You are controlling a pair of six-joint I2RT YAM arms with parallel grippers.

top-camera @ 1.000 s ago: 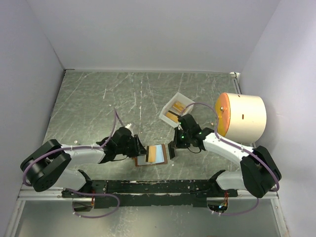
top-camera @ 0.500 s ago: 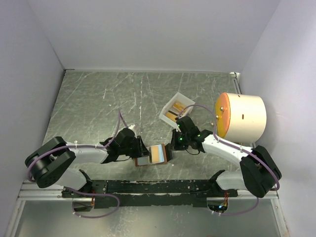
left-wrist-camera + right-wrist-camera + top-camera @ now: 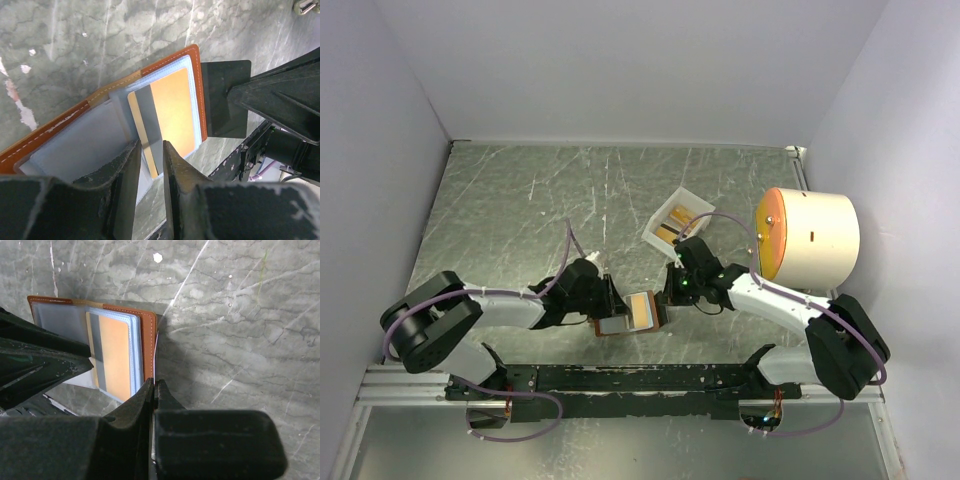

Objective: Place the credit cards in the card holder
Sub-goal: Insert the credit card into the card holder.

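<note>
One card [image 3: 172,112], orange with a grey stripe and a yellow edge, lying partway inside the right-hand clear pocket of holder [image 3: 60,127]. Striped end sticking out past the pocket mouth toward the holder's fold.

Holder spread open flat on table [image 3: 520,220], brown with pale stitching, shiny pockets facing up. Placed near the front, just ahead of the arm bases, between both grippers.

Left gripper [image 3: 150,146] low over the holder's left half, jaws a narrow gap apart, the card's striped end showing in that gap. Pinching the card or merely straddling it: cannot tell.

Right gripper [image 3: 154,385] clenched tight, fingers pressed together, tips down at the holder's right edge, touching or just beside it. Seen from the left wrist with a thin black card-like piece in its fingers, butted against that same brown edge.

More cards [image 3: 670,232], orange, lying in white tray [image 3: 698,201], farther back on the table, behind the right gripper and apart from the holder.

Cream drum [image 3: 820,240] with an orange face at far right, beside the right arm.
</note>
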